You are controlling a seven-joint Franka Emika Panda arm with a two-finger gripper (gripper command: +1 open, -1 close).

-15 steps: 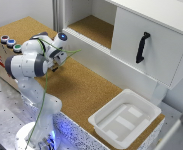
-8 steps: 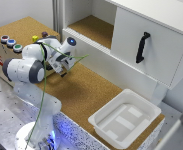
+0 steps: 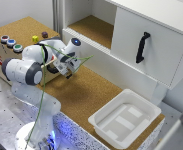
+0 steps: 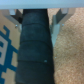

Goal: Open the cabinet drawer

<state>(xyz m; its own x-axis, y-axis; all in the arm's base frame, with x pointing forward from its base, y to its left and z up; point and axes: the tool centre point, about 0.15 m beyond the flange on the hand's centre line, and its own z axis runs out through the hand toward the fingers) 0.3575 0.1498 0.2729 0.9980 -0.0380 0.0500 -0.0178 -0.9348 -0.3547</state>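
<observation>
Arm [image 3: 28,72] swung toward 1 cabinet drawer [image 3: 111,62] — 1 tray [image 3: 123,120].

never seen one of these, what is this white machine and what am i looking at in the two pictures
The white machine is a robot arm with jointed segments. Its hand hovers above a cork-covered surface, and it is partly open. The larger picture comes from a camera off the arm. The small blurry one is from a camera on its wrist, filled mostly by a dark blurred shape. Ahead stands a white cabinet with a long low drawer front and a door with a black handle. A white plastic tray lies nearby.
</observation>
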